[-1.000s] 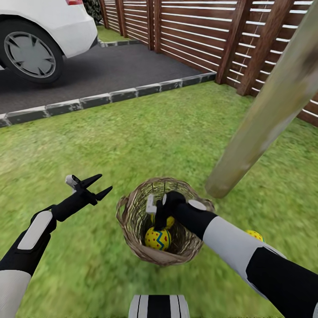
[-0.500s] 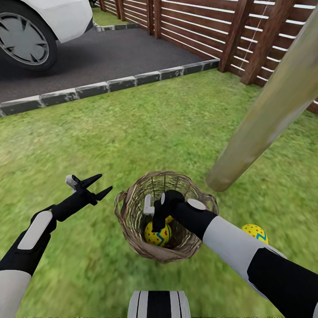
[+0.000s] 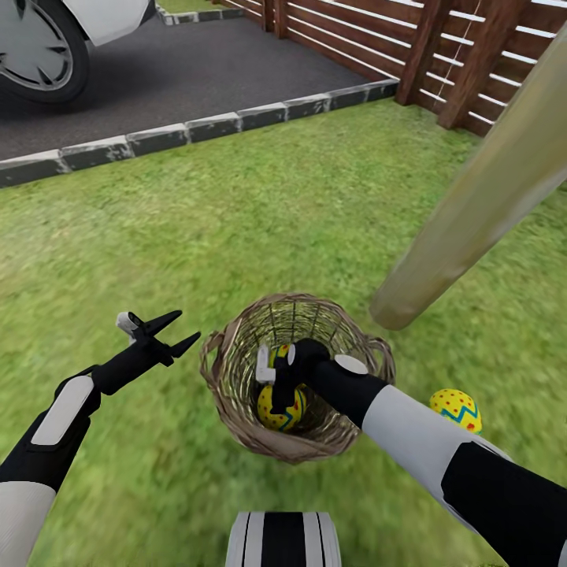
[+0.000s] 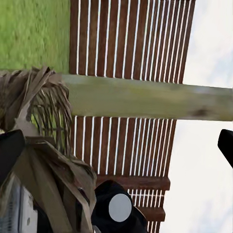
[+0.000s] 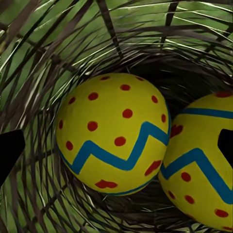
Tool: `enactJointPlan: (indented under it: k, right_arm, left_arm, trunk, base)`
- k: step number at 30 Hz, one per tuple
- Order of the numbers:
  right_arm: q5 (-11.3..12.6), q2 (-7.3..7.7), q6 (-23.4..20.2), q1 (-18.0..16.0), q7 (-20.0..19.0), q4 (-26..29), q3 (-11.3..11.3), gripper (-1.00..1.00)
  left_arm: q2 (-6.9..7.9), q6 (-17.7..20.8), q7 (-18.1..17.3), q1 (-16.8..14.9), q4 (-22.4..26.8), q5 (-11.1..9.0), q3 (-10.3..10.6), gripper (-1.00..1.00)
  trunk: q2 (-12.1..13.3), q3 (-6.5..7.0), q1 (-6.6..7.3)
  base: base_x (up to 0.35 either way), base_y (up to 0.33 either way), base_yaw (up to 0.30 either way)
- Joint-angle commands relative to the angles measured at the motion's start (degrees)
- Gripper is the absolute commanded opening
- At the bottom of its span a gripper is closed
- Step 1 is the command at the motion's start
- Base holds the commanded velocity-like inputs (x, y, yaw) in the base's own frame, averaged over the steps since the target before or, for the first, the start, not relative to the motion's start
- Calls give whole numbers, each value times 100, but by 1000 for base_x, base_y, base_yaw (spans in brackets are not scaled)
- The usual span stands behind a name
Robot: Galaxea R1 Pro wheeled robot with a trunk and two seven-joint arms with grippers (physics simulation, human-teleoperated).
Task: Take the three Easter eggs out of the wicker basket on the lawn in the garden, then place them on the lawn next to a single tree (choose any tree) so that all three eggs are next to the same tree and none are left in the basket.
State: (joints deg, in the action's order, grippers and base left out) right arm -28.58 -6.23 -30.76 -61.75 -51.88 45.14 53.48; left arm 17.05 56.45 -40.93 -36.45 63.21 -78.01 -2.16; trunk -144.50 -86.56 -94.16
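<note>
The wicker basket (image 3: 236,409) sits on the lawn (image 3: 260,220) just in front of me. My right gripper (image 3: 280,390) reaches down into it, open, fingers on either side of an Easter egg (image 3: 278,409). The right wrist view shows this egg (image 5: 114,131) close up between the fingertips (image 5: 9,150), touching a second egg (image 5: 204,170) beside it. A third egg (image 3: 456,409) lies on the grass to the right of the basket, near the foot of the leaning tree (image 3: 465,213). My left gripper (image 3: 178,331) hovers open left of the basket, holding nothing.
A dark driveway (image 3: 181,71) with a grey stone edge (image 3: 157,138) and a white car's wheel (image 3: 31,47) lies at the back left. A brown slatted fence (image 3: 441,47) runs along the back right. In the left wrist view, the basket rim (image 4: 39,107) is close, with the trunk (image 4: 145,99) beyond.
The head camera has tilted down, so the whole scene has slid up in the picture. The right gripper stays inside the basket over the eggs. The left arm has not moved.
</note>
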Motion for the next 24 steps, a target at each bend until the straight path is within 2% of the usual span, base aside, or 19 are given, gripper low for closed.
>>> enactJointPlan:
  k: [1, 8, 17, 20, 24]
  right_arm:
    - [-42, -1, -18, -3, -33, 6, 4, 100]
    - [-80, -15, -21, -3, 9, -21, 7, 100]
    - [-678, -28, -72, -3, 78, -72, -26, 100]
    - [-791, -27, -78, -3, 88, -75, -49, 100]
    - [-830, -27, -79, -3, 108, -68, -50, 100]
  left_arm:
    - [0, 24, -20, -3, -2, 5, -4, 100]
    - [0, 24, -20, -3, -2, 5, -4, 100]
    - [0, 24, -20, -3, -8, 5, -4, 100]
    - [0, 24, -20, -3, -7, 5, -4, 100]
    - [0, 24, -20, -3, -10, 5, -4, 100]
  trunk:
    - [-3, -26, -1]
    - [-12, -181, -19]
    - [-24, -381, -42]
    - [-28, -447, -50]
    - [-34, -536, -61]
  base:
    - [0, 0, 0]
    - [0, 0, 0]
    - [0, 0, 0]
    - [0, 0, 0]
    - [0, 0, 0]
